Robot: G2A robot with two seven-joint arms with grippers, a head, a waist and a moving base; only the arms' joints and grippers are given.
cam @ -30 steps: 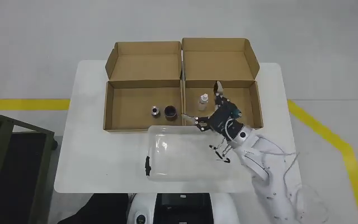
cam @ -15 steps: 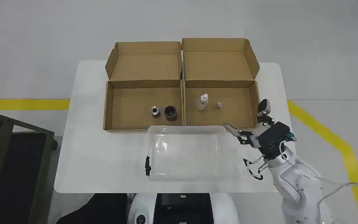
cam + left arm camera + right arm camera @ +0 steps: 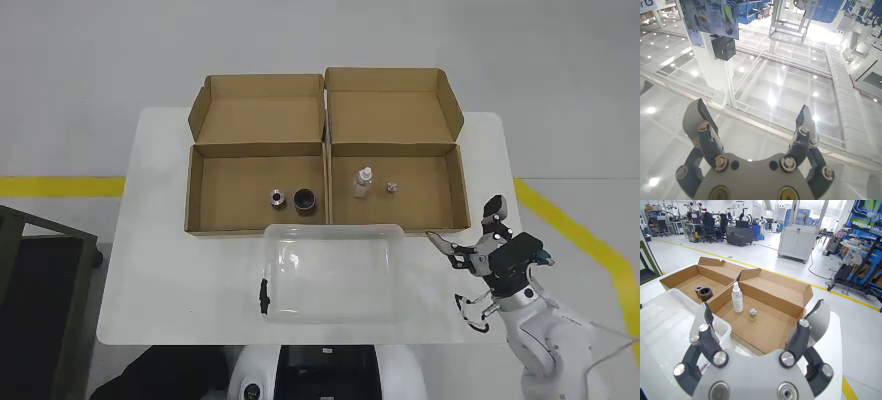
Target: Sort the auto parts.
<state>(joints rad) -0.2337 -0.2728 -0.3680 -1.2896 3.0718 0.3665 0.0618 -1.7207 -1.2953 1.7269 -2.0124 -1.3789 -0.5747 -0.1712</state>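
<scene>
Two cardboard boxes stand side by side at the table's back. The left box (image 3: 205,195) holds a small metal cylinder (image 3: 274,198) and a dark ring-shaped part (image 3: 304,200). The right box (image 3: 458,195) holds a white spray bottle (image 3: 362,182) and a small capped part (image 3: 392,186); the same bottle (image 3: 737,301) and part (image 3: 752,314) stand upright in the right wrist view. My right gripper (image 3: 467,230) hangs open and empty over the table's right edge, short of the right box. My left gripper (image 3: 753,113) is open, empty and pointed at the ceiling.
A clear plastic tray (image 3: 275,300) sits in front of the boxes at the table's near middle, with a small black piece (image 3: 263,297) at its left rim. Both box lids stand folded back.
My right gripper has drawn back from over the right box to the table's right edge, empty. The small capped part now stands in that box beside the bottle.
</scene>
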